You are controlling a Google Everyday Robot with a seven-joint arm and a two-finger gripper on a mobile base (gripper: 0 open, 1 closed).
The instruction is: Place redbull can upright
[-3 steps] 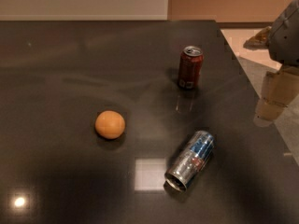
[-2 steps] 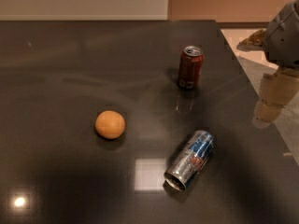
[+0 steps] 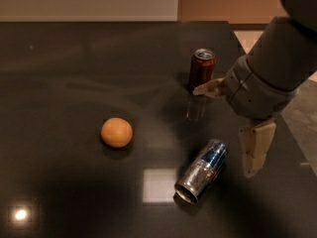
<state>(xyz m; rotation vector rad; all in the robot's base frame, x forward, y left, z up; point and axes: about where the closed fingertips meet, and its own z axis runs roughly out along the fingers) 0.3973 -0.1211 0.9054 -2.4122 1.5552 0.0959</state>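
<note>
The redbull can, slim, silver and blue with a red mark, lies on its side on the dark table, its open silver end toward the front left. My gripper hangs above the table just right of the can, between it and the dark red soda can. Its fingers are spread wide: one beige finger points left near the soda can, the other points down beside the redbull can. It holds nothing.
An orange sits left of centre. The upright dark red soda can stands at the back right. The table's right edge runs close behind the arm. Bright light reflections lie on the front of the table.
The arm has moved in from the right edge to over the table, now close beside the redbull can. The cans and the orange have not moved.
</note>
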